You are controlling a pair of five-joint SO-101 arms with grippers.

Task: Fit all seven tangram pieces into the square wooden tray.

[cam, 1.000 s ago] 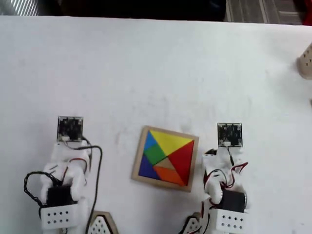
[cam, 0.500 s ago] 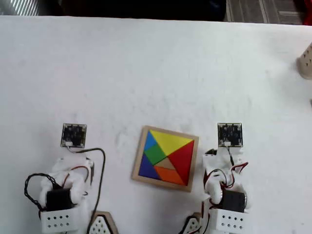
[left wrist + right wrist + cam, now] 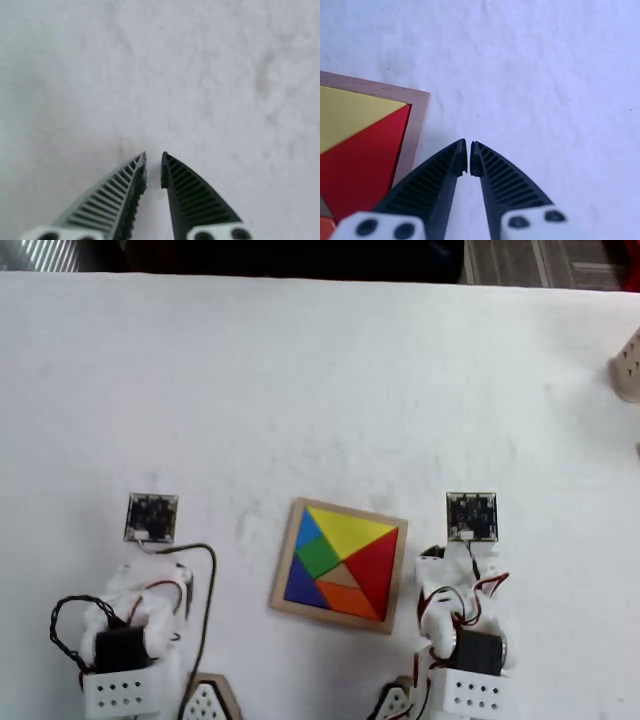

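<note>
We see the wooden tray (image 3: 285, 554) packed with yellow, red, green, blue and orange pieces (image 3: 350, 530) on the white counter (image 3: 300, 390). The left tool (image 3: 153, 165) and right tool (image 3: 468, 155) are clenched, empty.

bright even light; white table (image 3: 330, 380) nearly washed out; faint soft shadow by left gripper (image 3: 153, 166)

White table (image 3: 320, 370) — wooden tray (image 3: 288, 555) on it
</note>
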